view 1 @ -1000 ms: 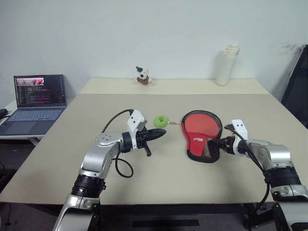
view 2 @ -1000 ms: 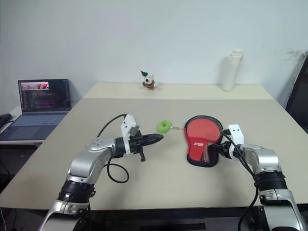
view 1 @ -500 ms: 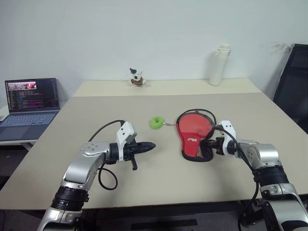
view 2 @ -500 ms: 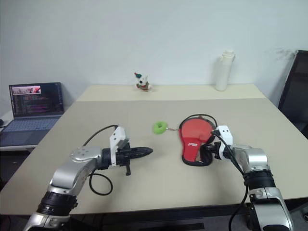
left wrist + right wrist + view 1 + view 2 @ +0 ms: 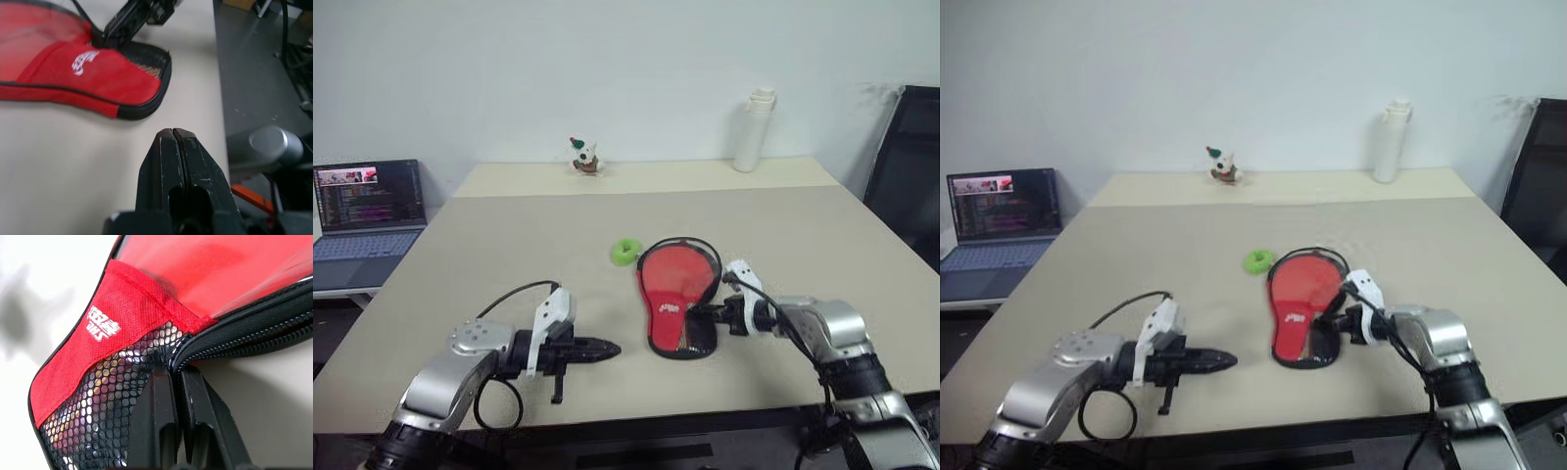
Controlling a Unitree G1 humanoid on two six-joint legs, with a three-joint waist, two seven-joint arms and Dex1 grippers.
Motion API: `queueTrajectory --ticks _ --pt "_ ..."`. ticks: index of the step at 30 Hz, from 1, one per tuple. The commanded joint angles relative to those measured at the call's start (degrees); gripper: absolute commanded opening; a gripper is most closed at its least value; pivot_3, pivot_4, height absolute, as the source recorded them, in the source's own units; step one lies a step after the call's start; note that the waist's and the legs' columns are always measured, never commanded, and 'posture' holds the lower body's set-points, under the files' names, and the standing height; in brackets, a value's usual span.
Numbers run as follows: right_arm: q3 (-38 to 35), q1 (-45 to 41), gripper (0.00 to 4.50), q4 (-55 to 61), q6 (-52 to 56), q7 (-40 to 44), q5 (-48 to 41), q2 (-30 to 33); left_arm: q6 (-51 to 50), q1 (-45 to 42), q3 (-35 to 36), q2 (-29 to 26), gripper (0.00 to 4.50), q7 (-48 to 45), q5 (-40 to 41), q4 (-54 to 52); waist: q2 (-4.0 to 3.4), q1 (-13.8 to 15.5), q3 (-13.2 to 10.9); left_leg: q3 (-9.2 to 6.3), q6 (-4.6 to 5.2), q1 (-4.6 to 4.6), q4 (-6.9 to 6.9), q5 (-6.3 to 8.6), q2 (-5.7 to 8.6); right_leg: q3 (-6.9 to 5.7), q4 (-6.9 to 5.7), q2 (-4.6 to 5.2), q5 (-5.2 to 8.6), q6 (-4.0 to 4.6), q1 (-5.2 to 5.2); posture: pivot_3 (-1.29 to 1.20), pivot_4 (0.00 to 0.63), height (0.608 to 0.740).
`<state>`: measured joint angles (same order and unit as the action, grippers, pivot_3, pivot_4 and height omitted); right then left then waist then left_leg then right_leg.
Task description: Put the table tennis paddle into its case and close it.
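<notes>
Case [image 5: 677, 304] lies open on the counter [image 5: 509, 255] near its front edge, red front and mesh panel up, zip edge unfastened, green ring charm [image 5: 626, 252] just beyond it. Right gripper [image 5: 705, 315] has its jaws clamped on the case's zip edge at the narrow end. Left gripper [image 5: 607, 347] jaws together, holding nothing, well apart from the case. Closing not done. Paddle inside, its red face seen through the clear window; handle not discernible through the mesh.

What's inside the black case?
The case lies open, showing its red front and a mesh panel, with the red paddle face inside seen through the clear window. Something pale shows dimly through the mesh; what it is cannot be told. The rest is covered.
</notes>
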<state>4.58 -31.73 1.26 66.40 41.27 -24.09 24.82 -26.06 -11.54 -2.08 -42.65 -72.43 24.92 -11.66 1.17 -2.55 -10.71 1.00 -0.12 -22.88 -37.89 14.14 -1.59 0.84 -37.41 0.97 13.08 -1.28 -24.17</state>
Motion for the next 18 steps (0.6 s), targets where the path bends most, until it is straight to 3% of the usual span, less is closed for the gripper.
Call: queueTrajectory --ticks 1,8,18 --pt "0.5 4.6 0.02 9.8 5.6 0.0 -4.7 0.1 1.7 0.2 1.4 -1.4 0.00 -1.2 1.4 -1.8 0.03 0.2 0.0 0.00 0.00 0.00 0.00 0.00 0.01 -0.01 -0.01 0.01 0.01 -0.01 0.00 0.00 0.150 0.740" --pt "-3.0 9.5 0.02 16.3 9.9 -3.1 -7.1 0.8 2.5 0.4 0.7 -1.5 0.00 -1.2 1.3 -1.4 0.05 0.5 0.0 0.01 -0.01 0.02 -0.01 0.01 0.02 -0.02 0.00 0.02 0.04 -0.03 0.02 0.00 0.150 0.740" --pt "-4.1 10.8 0.02 15.6 10.0 -6.0 -7.8 1.0 2.6 -0.7 -0.3 -1.2 0.00 -1.0 0.8 -0.8 0.07 0.9 0.0 0.00 -0.02 -0.02 0.00 0.02 0.04 -0.04 0.12 0.03 0.04 -0.04 0.04 0.00 0.150 0.740"
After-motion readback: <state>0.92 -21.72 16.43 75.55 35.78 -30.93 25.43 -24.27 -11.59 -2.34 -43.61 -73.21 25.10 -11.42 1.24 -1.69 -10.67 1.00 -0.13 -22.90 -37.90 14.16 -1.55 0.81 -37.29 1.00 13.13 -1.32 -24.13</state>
